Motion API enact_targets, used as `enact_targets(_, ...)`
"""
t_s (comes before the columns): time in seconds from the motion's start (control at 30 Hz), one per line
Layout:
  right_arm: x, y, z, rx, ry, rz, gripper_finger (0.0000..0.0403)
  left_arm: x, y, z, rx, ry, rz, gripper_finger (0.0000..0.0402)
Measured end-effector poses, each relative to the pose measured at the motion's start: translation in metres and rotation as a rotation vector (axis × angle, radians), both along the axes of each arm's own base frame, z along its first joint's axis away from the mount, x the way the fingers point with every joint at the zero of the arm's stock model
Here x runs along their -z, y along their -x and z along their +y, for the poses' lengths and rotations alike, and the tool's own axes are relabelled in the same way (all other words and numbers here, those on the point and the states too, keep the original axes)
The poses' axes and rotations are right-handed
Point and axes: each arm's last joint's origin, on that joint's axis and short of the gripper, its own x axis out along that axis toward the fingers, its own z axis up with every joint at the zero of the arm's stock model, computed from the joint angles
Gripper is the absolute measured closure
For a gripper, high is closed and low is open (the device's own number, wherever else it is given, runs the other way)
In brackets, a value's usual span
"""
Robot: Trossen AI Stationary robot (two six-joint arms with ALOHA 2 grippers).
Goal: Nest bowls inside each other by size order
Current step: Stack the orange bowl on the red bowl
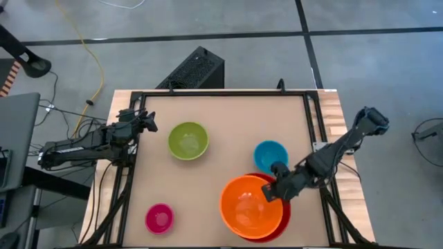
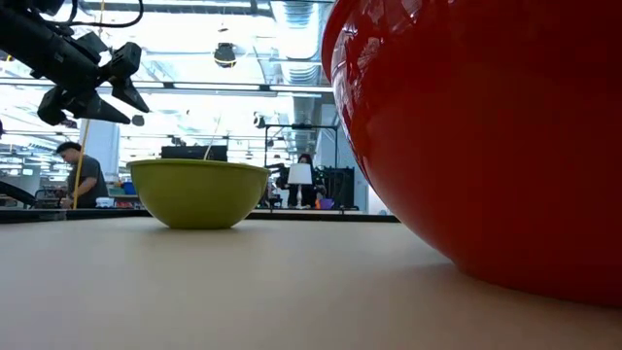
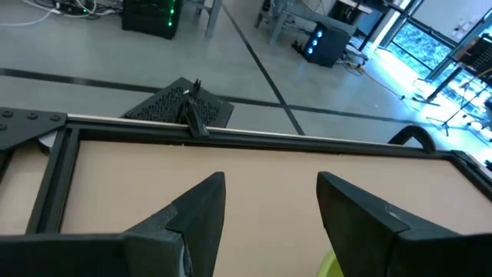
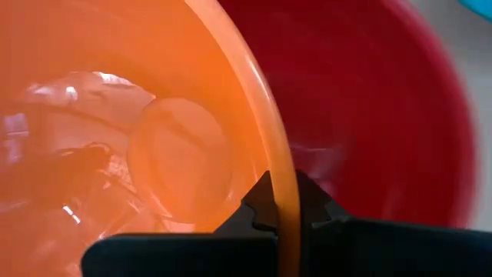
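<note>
- My right gripper [image 4: 286,206] pinches the orange bowl [image 1: 250,205] rim, bowl held over the red bowl [image 1: 282,216].
- My left gripper [image 3: 270,206] half open, empty, at the table's left edge beside the lime green bowl [image 1: 188,140].

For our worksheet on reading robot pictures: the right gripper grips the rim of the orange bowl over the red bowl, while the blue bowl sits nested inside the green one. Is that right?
Not quite. In the high view the blue bowl stands alone on the table, beside the orange bowl, and the green bowl is empty. The rest holds: the right gripper has its fingers shut on the orange rim, over the red bowl, as the right wrist view shows.
</note>
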Motion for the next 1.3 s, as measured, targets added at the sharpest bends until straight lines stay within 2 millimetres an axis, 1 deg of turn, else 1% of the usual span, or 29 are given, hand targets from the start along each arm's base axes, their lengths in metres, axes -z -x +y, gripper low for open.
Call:
enact_targets(0.13,0.011,0.003,0.007,0.033,0.018,0.086,0.0391,0.000,0.000,0.000,-0.001,0.000,-0.001,0.0207)
enact_targets(0.27,0.018,0.005,0.007,0.062,0.044,0.146,0.0391,0.000,0.000,0.000,-0.001,0.000,0.000,0.0207)
enact_targets(0.77,0.028,0.006,0.006,0.053,0.097,0.212,0.0390,0.000,-0.002,-0.001,0.068,0.032,-0.018,0.0207)
enact_targets(1.13,0.028,0.007,0.006,0.044,0.104,0.218,0.0336,0.001,-0.002,-0.001,0.069,0.033,-0.015,0.0207)
enact_targets(1.3,0.028,0.007,0.006,0.036,0.103,0.213,0.0303,0.001,-0.002,-0.001,0.070,0.034,-0.015,0.0207)
